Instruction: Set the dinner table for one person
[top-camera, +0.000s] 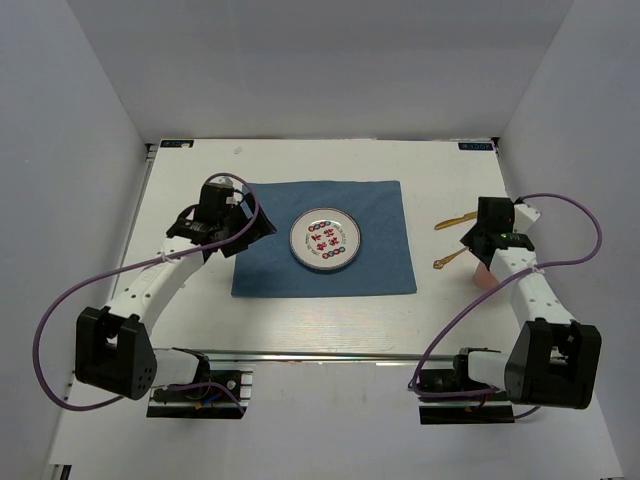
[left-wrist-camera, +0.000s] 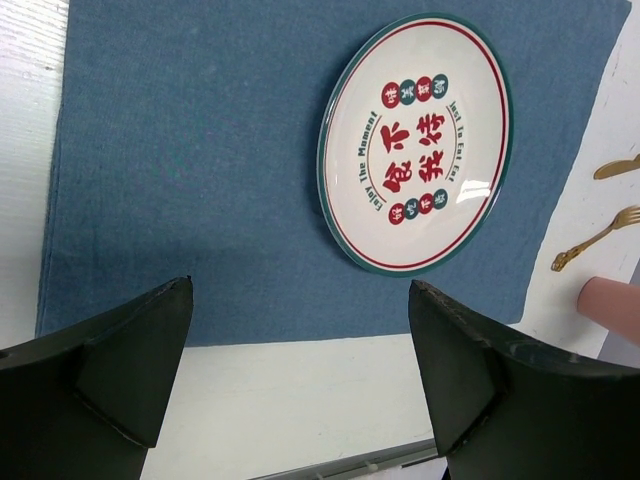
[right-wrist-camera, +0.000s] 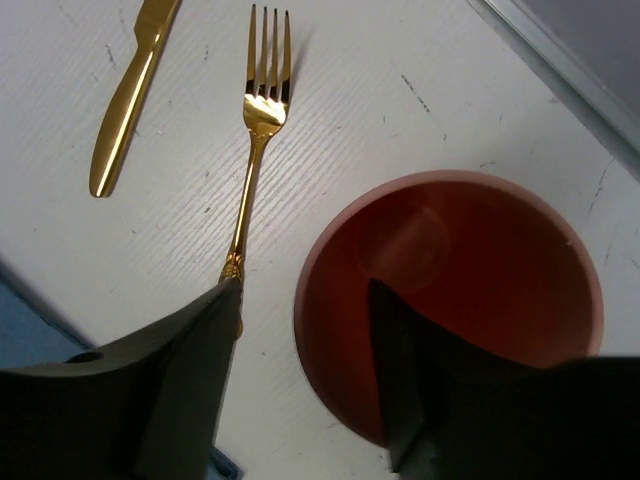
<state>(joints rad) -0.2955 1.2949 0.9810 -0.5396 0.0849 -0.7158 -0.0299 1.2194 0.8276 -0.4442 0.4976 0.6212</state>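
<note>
While both arms hover, dinner table: white, lies under everything.
Blue cloth: flat at table centre.
Plate: on cloth, middle.
Cup: pink, upright, well right of cloth.
Left gripper: above cloth's left edge; fingers spread wide, empty.
Right gripper: right of cloth; fingers apart, straddling Cup rim, one inside, one outside.
Knife, Fork: between cloth and Cup, side by side, apart.

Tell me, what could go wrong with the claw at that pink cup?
The right gripper straddles the rim of the pink cup, one finger inside, one outside. The outside finger sits well above the gold fork, so closing should not nudge or pinch it. Held only by its rim, the cup may tilt or slip when lifted.
</note>
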